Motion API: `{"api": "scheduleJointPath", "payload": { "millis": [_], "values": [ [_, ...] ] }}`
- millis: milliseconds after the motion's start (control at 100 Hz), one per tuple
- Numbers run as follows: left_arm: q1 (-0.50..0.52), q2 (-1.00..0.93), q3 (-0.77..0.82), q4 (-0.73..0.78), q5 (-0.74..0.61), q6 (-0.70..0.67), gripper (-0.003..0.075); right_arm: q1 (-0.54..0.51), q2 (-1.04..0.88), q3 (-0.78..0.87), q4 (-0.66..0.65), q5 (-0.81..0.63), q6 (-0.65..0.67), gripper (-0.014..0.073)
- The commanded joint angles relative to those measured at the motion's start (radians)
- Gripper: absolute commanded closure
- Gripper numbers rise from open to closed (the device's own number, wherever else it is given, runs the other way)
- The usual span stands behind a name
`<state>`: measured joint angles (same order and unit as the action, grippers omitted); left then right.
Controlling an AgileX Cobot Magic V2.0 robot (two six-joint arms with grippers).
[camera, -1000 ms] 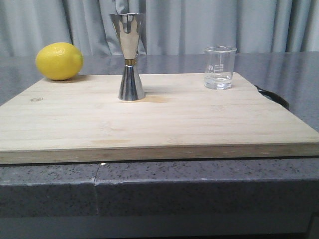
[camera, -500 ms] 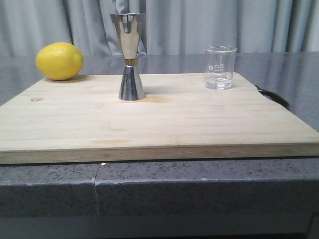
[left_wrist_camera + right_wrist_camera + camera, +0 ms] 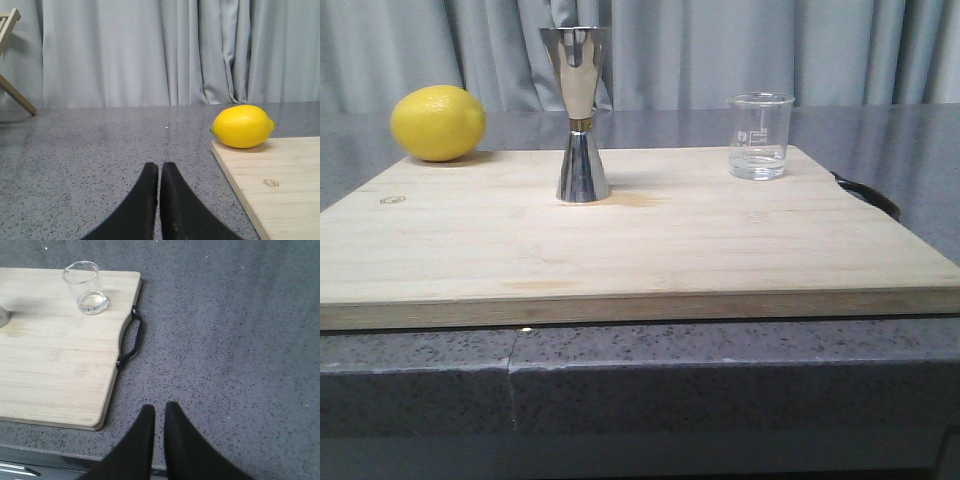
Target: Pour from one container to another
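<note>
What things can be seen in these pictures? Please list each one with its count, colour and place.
glass beaker: 1, clear, board's far right corner
steel jigger: 1, silver with gold band, upright mid-board at the back
lemon: 1, yellow, board's far left corner
cutting board: 1, pale wood, black handle on its right, on the counter
counter: 1, grey speckled
curtain: grey, behind
left gripper: black, shut, over counter
right gripper: black, shut, over counter

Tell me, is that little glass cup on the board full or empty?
Nearly empty. The glass beaker stands upright on the wooden board, with only a shallow layer of clear liquid at its bottom; the right wrist view shows the same.
</note>
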<state>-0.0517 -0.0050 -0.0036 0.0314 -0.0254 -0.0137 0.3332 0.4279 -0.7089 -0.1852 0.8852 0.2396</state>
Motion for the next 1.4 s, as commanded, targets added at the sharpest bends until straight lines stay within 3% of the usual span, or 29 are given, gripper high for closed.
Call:
{"api": "scheduleJointPath", "payload": {
  "millis": [0, 190, 320, 1210, 1390],
  "values": [
    [0.002, -0.027, 0.013, -0.008, -0.085, -0.008, 0.0739, -0.005, 0.004, -0.024, -0.024, -0.061, 0.001, 0.0573],
    [0.002, -0.027, 0.013, -0.025, -0.079, -0.001, 0.0739, -0.005, 0.004, -0.024, -0.024, -0.061, 0.001, 0.0573],
    [0.002, -0.027, 0.013, -0.178, -0.079, 0.177, 0.0739, -0.005, 0.004, -0.024, -0.024, -0.059, 0.001, 0.0573],
    [0.002, -0.027, 0.013, -0.152, -0.086, 0.175, 0.0739, -0.005, -0.011, -0.017, -0.028, -0.064, 0.001, 0.0573],
    [0.002, -0.027, 0.013, -0.152, -0.086, 0.175, 0.0739, -0.112, -0.125, 0.073, -0.001, -0.125, 0.001, 0.0573]
  ]
}}
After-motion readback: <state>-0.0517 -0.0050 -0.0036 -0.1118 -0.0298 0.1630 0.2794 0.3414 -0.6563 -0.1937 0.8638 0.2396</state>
